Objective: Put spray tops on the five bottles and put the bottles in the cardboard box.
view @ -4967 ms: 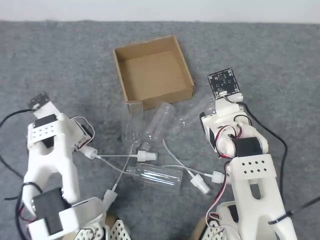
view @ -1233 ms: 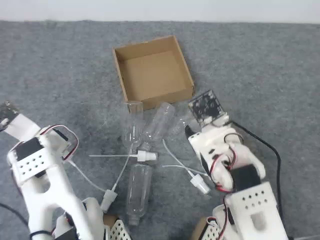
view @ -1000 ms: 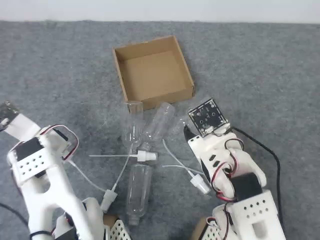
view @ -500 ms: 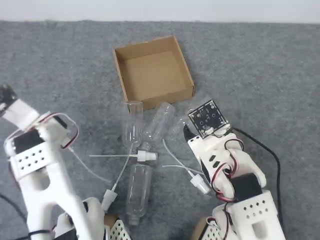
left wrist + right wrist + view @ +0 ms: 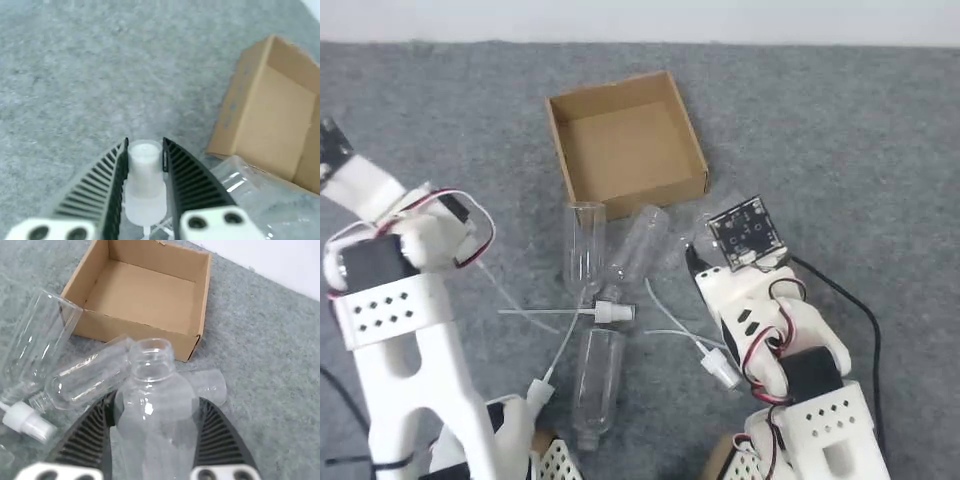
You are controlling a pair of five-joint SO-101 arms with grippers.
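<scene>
My left gripper (image 5: 145, 145) is shut on a white spray top (image 5: 145, 175), held above the carpet to the left of the cardboard box (image 5: 270, 125). Its thin tube (image 5: 505, 295) hangs down beside the left arm. My right gripper (image 5: 155, 401) is shut on a clear bottle (image 5: 152, 385), open neck up, just in front of the box (image 5: 145, 290). The box (image 5: 625, 140) is empty. Four clear bottles (image 5: 584, 245) (image 5: 638, 243) (image 5: 595, 385) lie on the carpet between the arms.
Loose spray tops with long tubes lie among the bottles: one (image 5: 613, 312) in the middle, one (image 5: 720, 370) by the right arm, one (image 5: 538, 390) near the left arm's base. Grey carpet (image 5: 840, 130) stretches around the box.
The left arm has risen and swung toward the back, lifting the spray top and its tube off the carpet. The right arm, bottle in its gripper, has shifted slightly and is now nearly still.
</scene>
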